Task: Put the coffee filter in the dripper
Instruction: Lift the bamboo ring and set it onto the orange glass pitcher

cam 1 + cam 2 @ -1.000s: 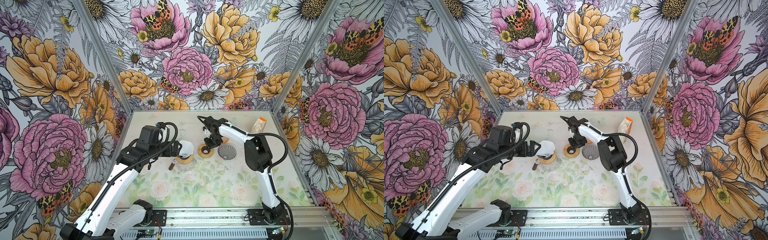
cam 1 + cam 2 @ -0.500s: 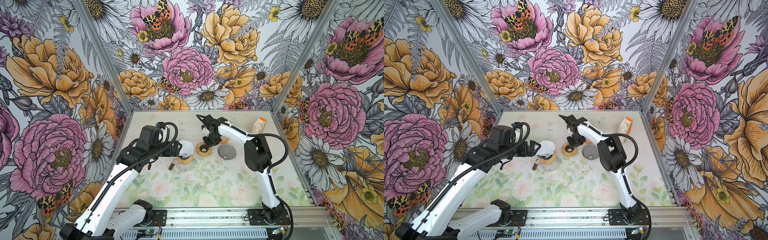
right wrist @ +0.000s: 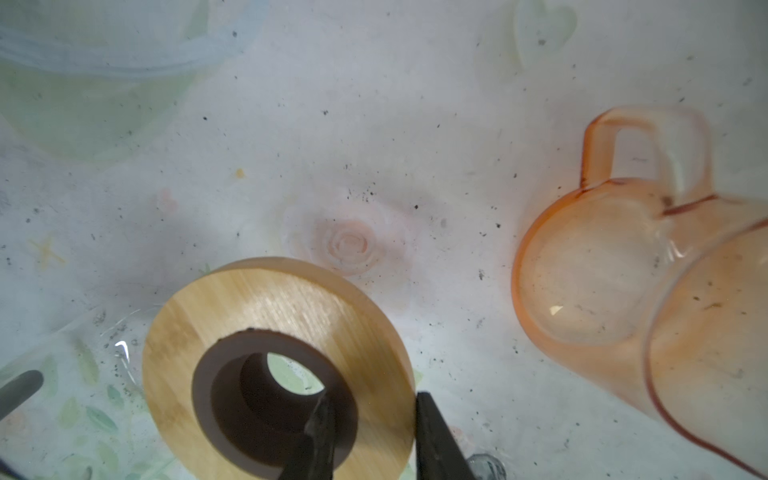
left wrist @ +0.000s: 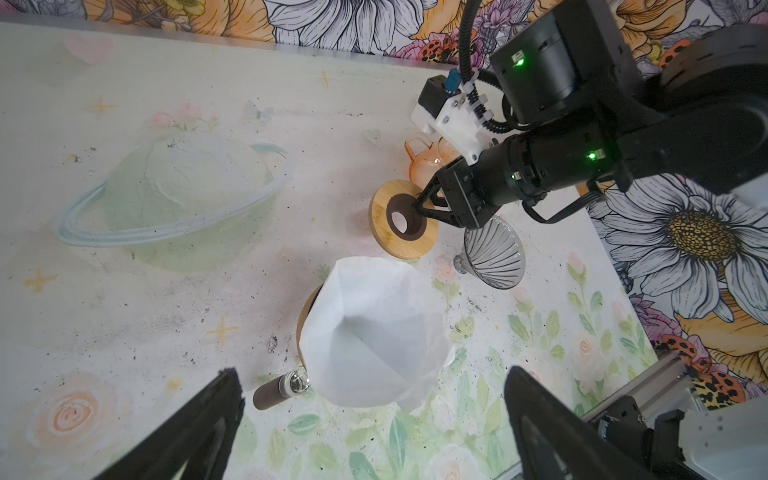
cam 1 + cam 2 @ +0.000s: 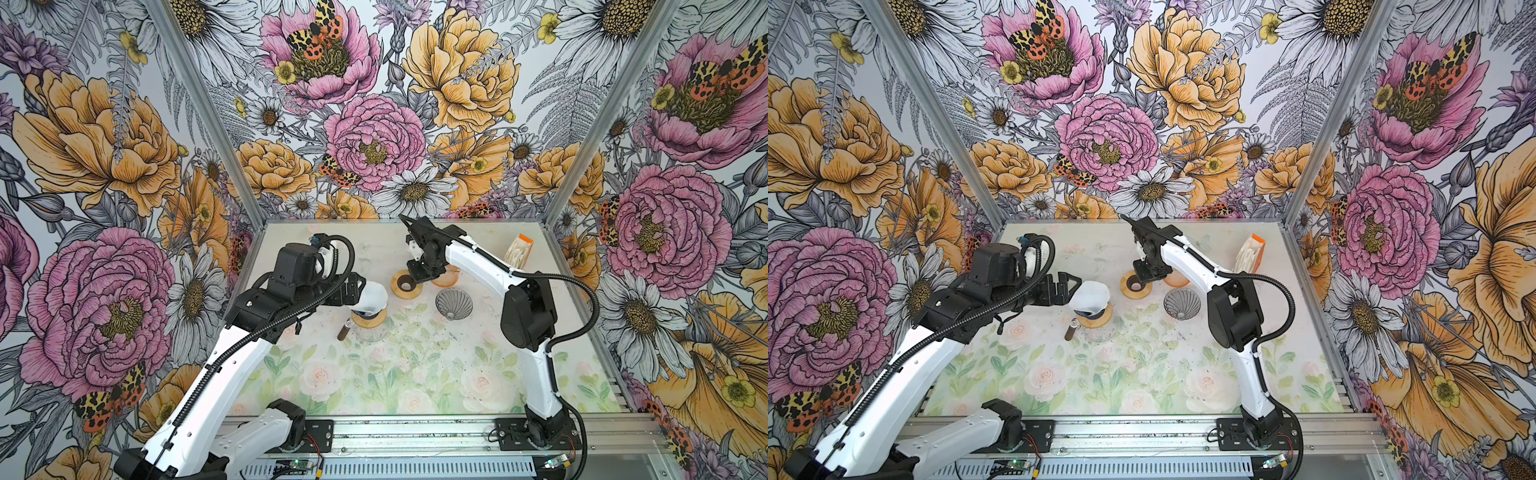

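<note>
Left claw (image 5: 1066, 287) is spread wide w/ nothing in it, rising well above the coffee filter (image 4: 374, 328). The filter's opened into a cone and sits in the wood-collared dripper (image 5: 368, 321) mid-worktop (image 5: 374, 374). It leans a bit tho, so imo it's placed but not fully seated.

Further right, the right claw (image 3: 372, 411) is pinched narrow on the rim of a spare wooden ring (image 3: 266, 299), one finger in the hole and one outside. The ribbed glass cone (image 5: 454, 303) and orange cup (image 3: 582, 270) nearby are empty. Prob all that's left is setting the ring down, then pulling clear.

Bold floral walls (image 5: 374, 137) — pale rose-print table (image 5: 374, 374)
</note>
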You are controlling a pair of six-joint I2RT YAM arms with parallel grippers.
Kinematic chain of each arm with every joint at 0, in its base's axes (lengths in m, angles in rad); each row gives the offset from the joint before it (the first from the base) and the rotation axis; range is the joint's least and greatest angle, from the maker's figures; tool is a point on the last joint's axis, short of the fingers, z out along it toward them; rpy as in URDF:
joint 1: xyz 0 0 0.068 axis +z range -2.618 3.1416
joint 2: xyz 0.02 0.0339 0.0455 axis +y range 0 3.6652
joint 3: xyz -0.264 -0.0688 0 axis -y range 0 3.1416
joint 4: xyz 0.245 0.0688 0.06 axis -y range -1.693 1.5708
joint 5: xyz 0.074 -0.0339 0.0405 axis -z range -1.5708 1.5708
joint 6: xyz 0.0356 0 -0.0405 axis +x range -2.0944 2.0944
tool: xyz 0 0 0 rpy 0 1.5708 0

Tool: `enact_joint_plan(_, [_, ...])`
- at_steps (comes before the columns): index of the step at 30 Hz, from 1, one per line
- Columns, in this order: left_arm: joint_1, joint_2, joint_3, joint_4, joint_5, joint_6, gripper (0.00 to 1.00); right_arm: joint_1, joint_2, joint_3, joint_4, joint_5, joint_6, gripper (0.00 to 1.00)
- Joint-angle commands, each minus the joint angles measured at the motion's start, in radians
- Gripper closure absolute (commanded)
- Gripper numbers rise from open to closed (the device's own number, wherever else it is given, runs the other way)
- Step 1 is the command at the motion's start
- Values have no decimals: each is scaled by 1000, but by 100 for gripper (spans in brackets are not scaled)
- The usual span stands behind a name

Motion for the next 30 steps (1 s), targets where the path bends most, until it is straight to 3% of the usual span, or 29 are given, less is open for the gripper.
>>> enact_joint_plan(1, [-22, 18, 52, 12, -39, 11, 1, -19, -97, 42, 8, 27, 37, 79])
enact_joint_plan(15, [-84, 165, 163, 65, -30, 49, 1, -168, -168, 2, -28, 77, 70, 78])
enact_joint_plan(30, [-110, 212, 148, 82, -22, 36, 1, -289, 6, 80, -27, 63, 65, 78])
